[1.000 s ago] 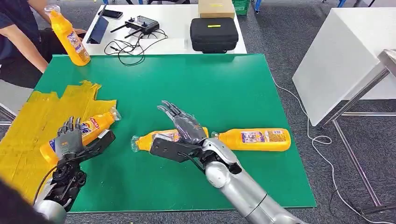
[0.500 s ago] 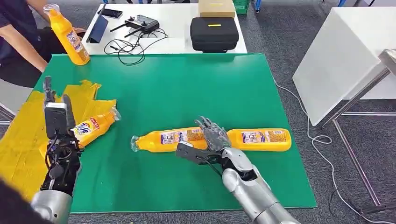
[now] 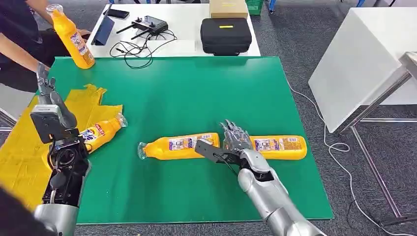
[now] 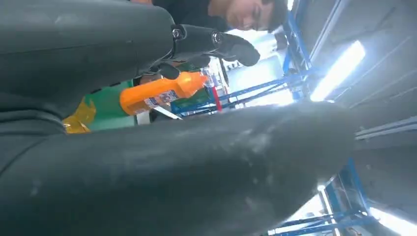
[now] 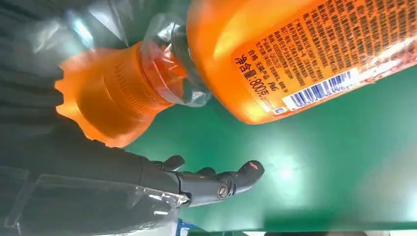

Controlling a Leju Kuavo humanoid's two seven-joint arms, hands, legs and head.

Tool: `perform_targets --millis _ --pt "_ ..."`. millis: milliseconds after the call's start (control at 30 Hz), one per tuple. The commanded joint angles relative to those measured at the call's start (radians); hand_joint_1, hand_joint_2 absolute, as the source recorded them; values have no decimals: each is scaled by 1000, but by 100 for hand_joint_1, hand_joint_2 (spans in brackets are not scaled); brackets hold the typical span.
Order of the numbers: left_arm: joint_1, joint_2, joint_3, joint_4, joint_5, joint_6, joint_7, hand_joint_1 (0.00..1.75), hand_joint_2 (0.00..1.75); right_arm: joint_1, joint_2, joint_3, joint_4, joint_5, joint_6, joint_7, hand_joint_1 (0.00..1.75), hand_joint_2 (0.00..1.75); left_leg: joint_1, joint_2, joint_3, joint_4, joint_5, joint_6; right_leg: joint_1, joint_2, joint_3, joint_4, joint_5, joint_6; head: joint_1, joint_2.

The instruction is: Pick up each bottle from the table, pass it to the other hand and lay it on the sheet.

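**Right robot hand drops to the bottles; left lifts off the sheet**

Since the earlier frame, the right robot hand point(image 3: 235, 140) has slid rightward and lower, and now sits where the middle bottle point(image 3: 178, 146) and the right bottle point(image 3: 275, 146) meet end to end on the green worktop point(image 3: 206, 88). Its fingers are spread and hold nothing; the right wrist view shows dark fingertips point(image 5: 246, 174) hovering above the green surface just beside the right bottle's orange cap point(image 5: 105, 101), apart from it. Meanwhile the left robot hand point(image 3: 46, 105) has risen from the yellow sheet point(image 3: 29, 142) and stands upright above it, fingers extended, empty. A third bottle point(image 3: 98, 132) lies on the sheet's edge nearest the middle bottle, neck pointing toward the worktop's centre, just beside the left wrist. Well beyond the sheet, at the worktop's far corner, a fourth bottle point(image 3: 73, 37) stands upright, its base on the green surface.
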Motion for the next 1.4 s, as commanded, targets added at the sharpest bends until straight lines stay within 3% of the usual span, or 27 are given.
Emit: perform_targets --millis 33,300,333,633,1267,1300,1400 --pt "-57 -16 -48 43 33 -28 -3 0 0 -111 12 -58 137 33 -12 19 0 175 0 0 2 0 -1 0 0 -2 2 0 -1 1 0 0" --pt "-62 -30 -62 21 40 -10 4 0 0 -206 52 -64 202 84 5 -23 0 175 -1 1 2 0 -1 0 0 -1 1 0 -1 0 0 0" --pt "-59 -27 -62 17 38 -9 6 0 0 -211 60 -62 201 86 6 -30 0 0 -1 1 1 0 0 0 -1 0 0 0 0 0 0 0" --pt "-74 -18 -57 41 40 -19 -2 0 0 -214 120 -5 204 130 25 -68 0 0 0 0 4 0 -2 0 1 -2 3 1 -2 0 0 0" --pt "-107 -14 -71 79 102 -20 -29 0 0 -213 127 82 240 101 141 -159 0 0 0 0 4 0 -1 0 0 -2 3 0 -2 0 0 0" --pt "-111 -14 -75 85 104 -20 -29 0 0 -217 129 95 248 101 157 -156 0 175 0 0 3 0 -1 0 0 -2 2 0 -1 0 0 0" --pt "-116 -14 -82 90 111 -16 -29 0 0 -219 129 116 263 101 181 -153 0 175 0 0 4 0 -1 0 0 -3 3 0 -2 0 0 0"
